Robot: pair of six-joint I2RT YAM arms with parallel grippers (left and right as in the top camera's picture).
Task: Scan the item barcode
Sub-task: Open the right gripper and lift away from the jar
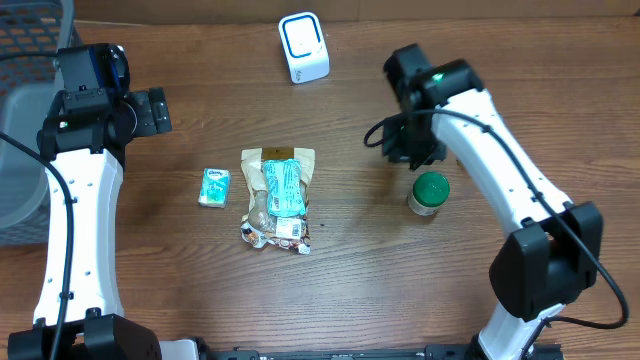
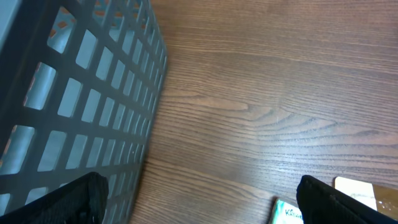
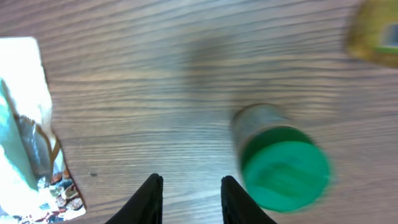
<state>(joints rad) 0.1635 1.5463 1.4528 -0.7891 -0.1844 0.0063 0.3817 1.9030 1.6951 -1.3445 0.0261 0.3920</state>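
Bare surface [image 1: 400, 290] is left in front of the bag [image 1: 278, 198]; a basket [image 1: 15, 190] lies far left of it, at the edge. The jar [image 1: 430, 192] is stood well right of the bag, the scanner [image 1: 303, 47] behind it, a tissue pack [image 1: 214, 187] just left. The right arm [image 1: 500, 165] is bent down between bag and jar, the right jaws narrowly parted, nothing grasped. The left arm [image 1: 80, 200] is held far left of the bag, beside the basket, the left jaws spread wide, released.

On the table [image 1: 360, 290], the jar [image 3: 283, 165] stands just right of the right gripper [image 3: 191, 199], with the pouch [image 3: 25, 124] to its left. The basket [image 2: 81, 93] lies left of the left gripper [image 2: 199, 190], and the tissue pack [image 2: 287, 213] is at its right.
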